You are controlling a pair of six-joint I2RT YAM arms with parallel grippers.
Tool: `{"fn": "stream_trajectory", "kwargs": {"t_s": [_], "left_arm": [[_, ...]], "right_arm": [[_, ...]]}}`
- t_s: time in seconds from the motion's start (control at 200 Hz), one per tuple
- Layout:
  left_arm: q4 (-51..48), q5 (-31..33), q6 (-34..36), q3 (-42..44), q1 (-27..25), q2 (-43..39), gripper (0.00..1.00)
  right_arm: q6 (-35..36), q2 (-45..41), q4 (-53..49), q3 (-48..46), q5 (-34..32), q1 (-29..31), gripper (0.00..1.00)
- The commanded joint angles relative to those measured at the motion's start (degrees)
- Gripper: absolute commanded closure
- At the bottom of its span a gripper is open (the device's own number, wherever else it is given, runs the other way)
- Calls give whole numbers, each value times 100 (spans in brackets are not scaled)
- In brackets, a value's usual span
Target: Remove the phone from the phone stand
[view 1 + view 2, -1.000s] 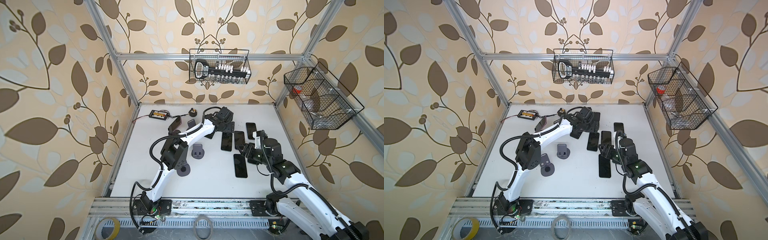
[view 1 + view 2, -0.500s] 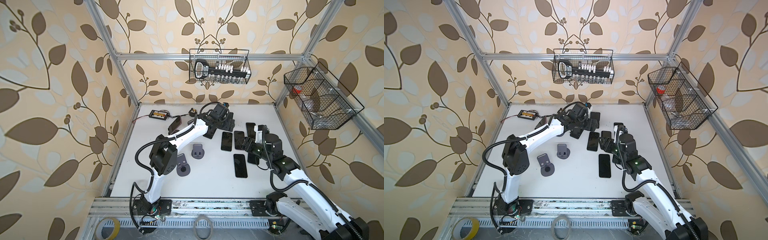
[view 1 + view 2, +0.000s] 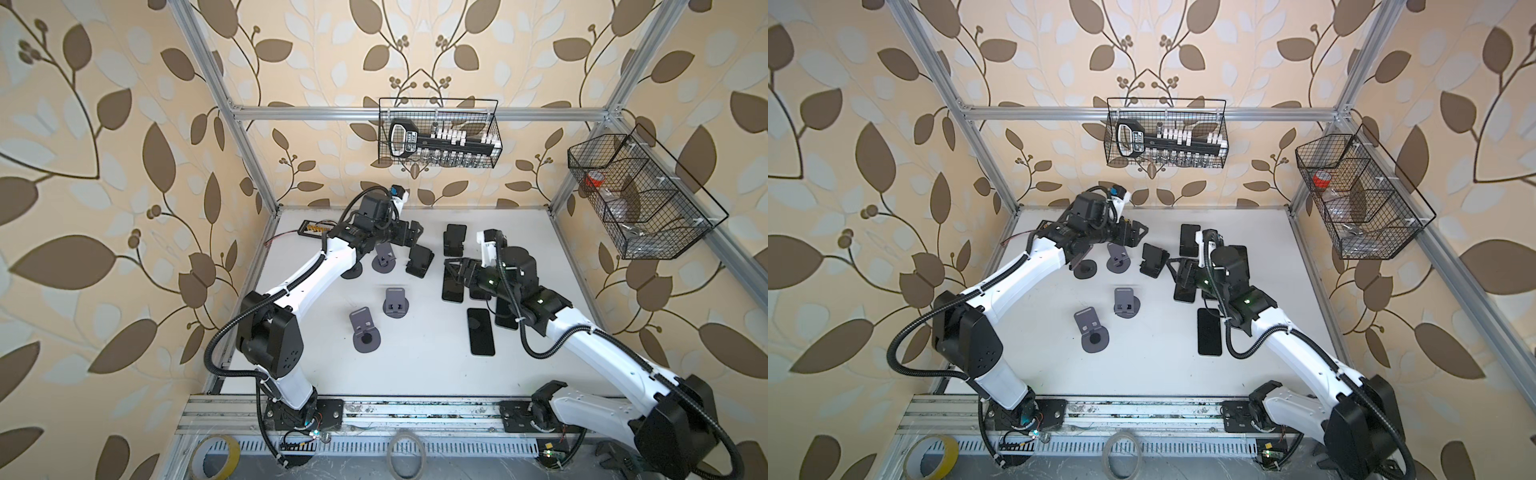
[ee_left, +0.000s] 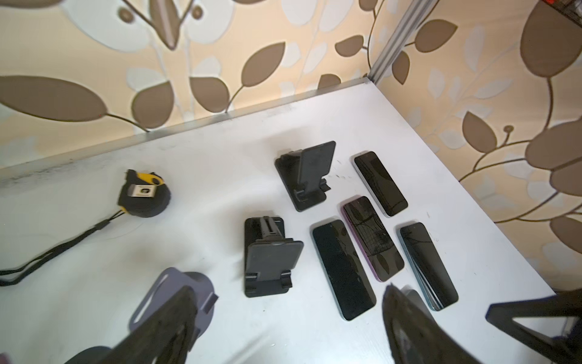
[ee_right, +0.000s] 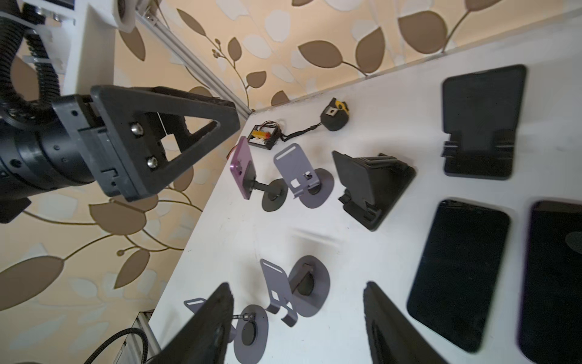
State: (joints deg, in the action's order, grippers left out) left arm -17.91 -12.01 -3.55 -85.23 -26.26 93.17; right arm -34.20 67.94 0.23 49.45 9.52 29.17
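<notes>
Near the far left corner of the table [image 3: 415, 374], propped on a dark round-footed stand [image 5: 274, 198]: the purple phone [image 5: 242, 170], tilted, just beside a grey stand [image 5: 291, 167] and near a small wired box [image 5: 264, 136]. In both top views, mostly hidden under the left arm [image 3: 316, 282]. By the middle of the far edge, spread wide and gripping nothing: the left tool [image 4: 288, 288]. Looks down on two black folding stands [image 4: 271, 261] and a row of flat phones [image 4: 343, 268] toward the right edge. Above those flat phones, parted to a middling gap and likewise empty: the right tool [image 5: 297, 285]. Faces the grey stand and the purple phone.
</notes>
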Motion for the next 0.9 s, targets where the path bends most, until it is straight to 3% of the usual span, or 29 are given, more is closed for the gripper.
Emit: {"fn": "stream_trajectory", "kwargs": {"t_s": [0.0,0.105,0.335,0.57,0.695,0.895], "left_arm": [[234,-110,755,302,139,-602,6],[302,-160,973,656,604,-1002,5],[816,-985,1718,1585,1528,-1901,1],[609,-1572,2326,1737,2222,-1980,1],[747,-1504,2138,1781,2558,-1702,1],[886,-544,615,1591,2935,-1108,6]], "right_arm": [[332,478,223,506,36,273,33],[440,990,260,924,226,402,33],[484,1936,474,1690,759,666,34],[583,2701,461,2334,957,835,34],[509,3061,463,2586,1078,893,35],[377,3255,579,2603,1206,1028,36]]}}
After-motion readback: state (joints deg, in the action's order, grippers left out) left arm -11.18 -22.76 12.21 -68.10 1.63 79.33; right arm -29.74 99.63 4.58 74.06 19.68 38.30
